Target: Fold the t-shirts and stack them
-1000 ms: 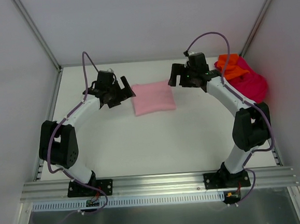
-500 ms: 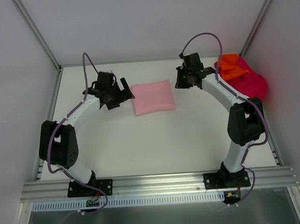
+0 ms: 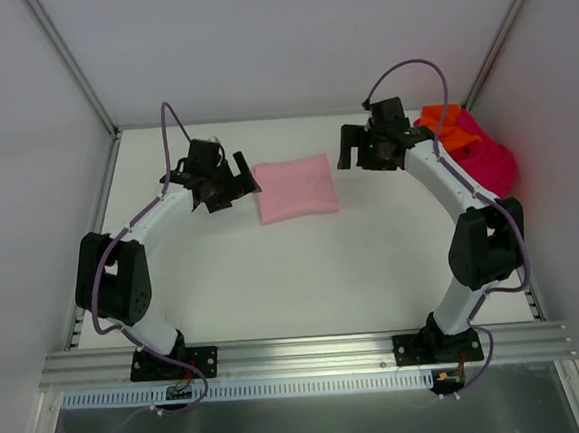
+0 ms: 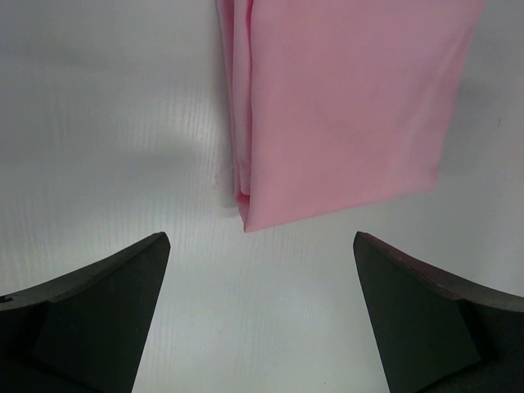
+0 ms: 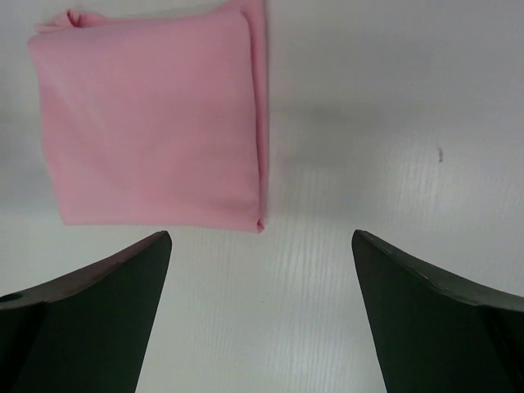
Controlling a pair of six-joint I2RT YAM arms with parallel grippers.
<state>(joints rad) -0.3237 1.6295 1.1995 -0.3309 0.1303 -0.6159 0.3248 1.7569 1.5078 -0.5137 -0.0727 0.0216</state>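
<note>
A light pink t-shirt (image 3: 295, 188), folded into a flat rectangle, lies on the white table at the middle back. The left gripper (image 3: 245, 173) hovers open just off its left edge. In the left wrist view the pink t-shirt (image 4: 344, 106) lies ahead of the open left gripper (image 4: 260, 254), whose jaws hold nothing. The right gripper (image 3: 345, 150) stands open just off the shirt's right edge. From the right wrist the pink t-shirt (image 5: 155, 115) lies ahead and to the left of the empty right gripper (image 5: 260, 254). An orange t-shirt (image 3: 445, 124) lies crumpled on a magenta-red t-shirt (image 3: 488, 164) at the back right.
White walls with metal corner posts (image 3: 72, 68) close the table at the back and sides. An aluminium rail (image 3: 301, 356) with both arm bases runs along the near edge. The right arm's forearm (image 3: 447, 179) passes beside the crumpled pile.
The right wrist swung left half a second ago and has come back to the right, its jaws open again. The left arm has hardly moved. The pink t-shirt lies as before.
</note>
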